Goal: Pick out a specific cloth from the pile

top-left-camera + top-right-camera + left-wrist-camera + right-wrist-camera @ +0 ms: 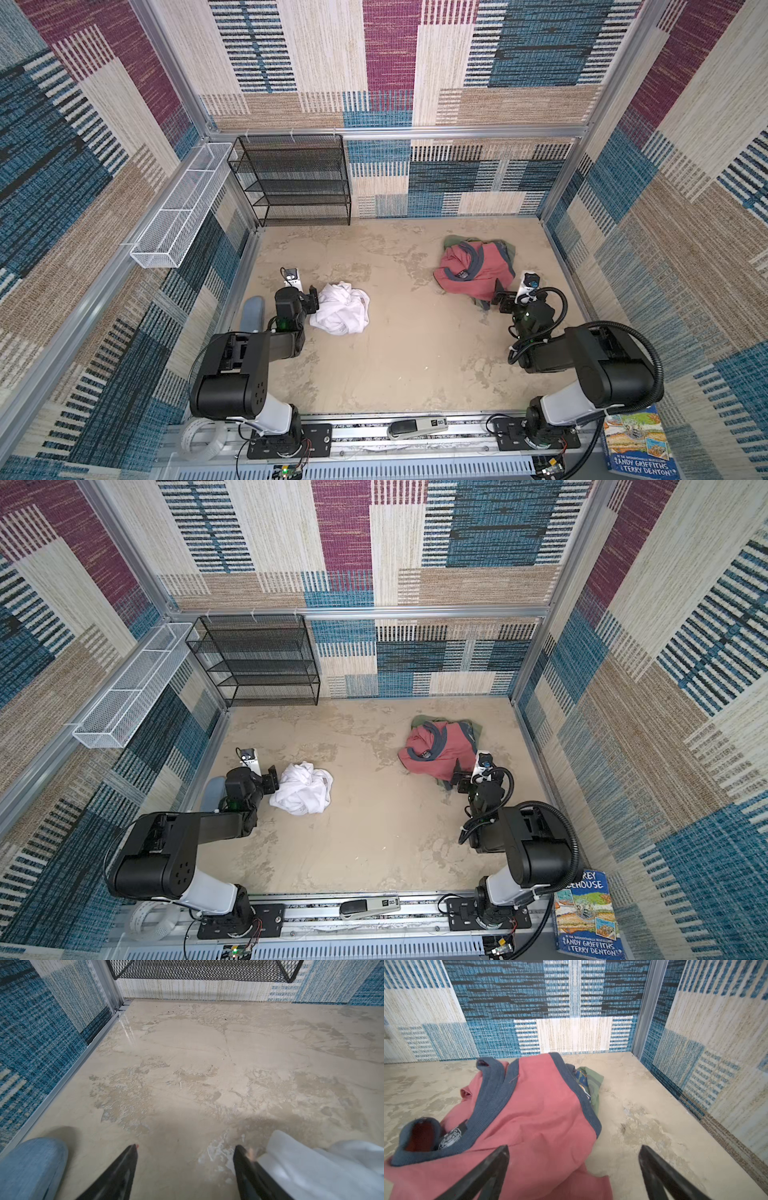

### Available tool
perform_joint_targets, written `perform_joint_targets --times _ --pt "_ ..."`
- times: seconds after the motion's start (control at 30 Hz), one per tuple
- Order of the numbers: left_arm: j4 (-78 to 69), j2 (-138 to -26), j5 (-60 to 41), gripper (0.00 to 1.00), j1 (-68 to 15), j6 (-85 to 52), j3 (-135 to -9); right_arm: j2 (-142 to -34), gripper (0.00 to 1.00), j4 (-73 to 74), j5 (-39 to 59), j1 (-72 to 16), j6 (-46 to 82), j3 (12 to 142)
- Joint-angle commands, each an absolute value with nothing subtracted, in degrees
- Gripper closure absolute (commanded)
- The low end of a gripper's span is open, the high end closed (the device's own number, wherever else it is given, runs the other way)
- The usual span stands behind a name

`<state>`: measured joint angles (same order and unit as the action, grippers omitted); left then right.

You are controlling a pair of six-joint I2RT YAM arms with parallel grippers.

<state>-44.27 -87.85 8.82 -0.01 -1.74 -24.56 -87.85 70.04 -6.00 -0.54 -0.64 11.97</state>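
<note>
Fingers of the left gripper stand spread, with only bare table between them. The cloth lies just outside one finger, left of centre. It is a roundish white crumple with no clear long axis or pointing end. The right gripper, also spread and holding nothing, sits at the near edge of the pile.

Olive garment mostly buried in pile.

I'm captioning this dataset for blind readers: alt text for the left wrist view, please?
The left gripper hangs open over the beige table, holding nothing; the crumpled white cloth lies beside one finger, a pale blue fabric item beyond the other. A black mesh shelf hangs on the far wall.
</note>
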Motion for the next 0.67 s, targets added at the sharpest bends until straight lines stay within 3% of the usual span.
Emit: perform_joint_targets --times 0.0,0.63 --pt "-46.4 -88.0 8.1 0.24 0.1 -0.8 -24.5 -87.7 0.00 73.8 -4.4 -0.6 -0.5 11.8" --pt "-46.9 -88.0 8.1 0.25 0.1 -0.7 -24.3 -87.9 0.00 73.9 -4.3 -0.5 -0.5 11.8"
